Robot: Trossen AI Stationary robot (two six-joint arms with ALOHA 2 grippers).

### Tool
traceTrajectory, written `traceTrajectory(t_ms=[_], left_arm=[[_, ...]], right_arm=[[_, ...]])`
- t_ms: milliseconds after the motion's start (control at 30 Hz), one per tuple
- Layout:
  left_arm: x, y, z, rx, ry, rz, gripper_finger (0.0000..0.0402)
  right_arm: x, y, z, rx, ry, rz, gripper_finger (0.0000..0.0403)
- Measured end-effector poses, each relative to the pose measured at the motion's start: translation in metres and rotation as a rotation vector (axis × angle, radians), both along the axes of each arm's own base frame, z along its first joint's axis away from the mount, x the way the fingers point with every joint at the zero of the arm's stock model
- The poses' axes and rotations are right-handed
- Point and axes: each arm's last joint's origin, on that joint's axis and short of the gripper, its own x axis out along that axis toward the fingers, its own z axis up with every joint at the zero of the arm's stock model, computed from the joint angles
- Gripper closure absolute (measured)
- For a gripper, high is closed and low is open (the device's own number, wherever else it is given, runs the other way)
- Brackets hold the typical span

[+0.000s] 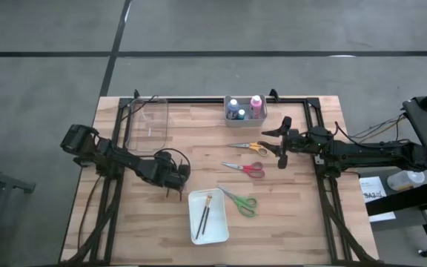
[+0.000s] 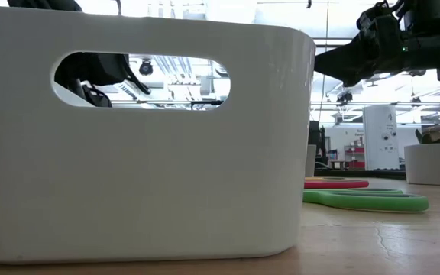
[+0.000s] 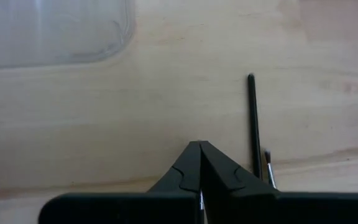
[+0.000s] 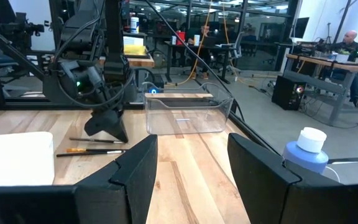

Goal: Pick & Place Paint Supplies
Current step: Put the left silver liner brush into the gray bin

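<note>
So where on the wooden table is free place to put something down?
Bare wood lies between the clear plastic bin and the orange-handled scissors, and along the front left edge. Crowded: around the white tray, green-handled scissors and red-handled scissors.

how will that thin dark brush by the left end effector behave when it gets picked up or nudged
The brush is a thin round stick lying flat on the wooden table, so it probably rolls if nudged sideways. It looks light and stiff. Lying so low, it may slip from the shut left end effector beside it.
</note>
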Motion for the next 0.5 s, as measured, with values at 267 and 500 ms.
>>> traceTrajectory(t_ms=[267, 500], left_arm=[[0.0005, 0.0014, 0.0009, 0.055, -0.017, 0.003, 0.0398], [0.0010, 0.0014, 0.0014, 0.057, -0.023, 0.004, 0.0398]], right_arm=[[0.0000, 0.0000, 0.0000, 0.000, 0.000, 0.000, 0.0209], [0.0000, 0.0000, 0.0000, 0.000, 0.000, 0.000, 0.0209]])
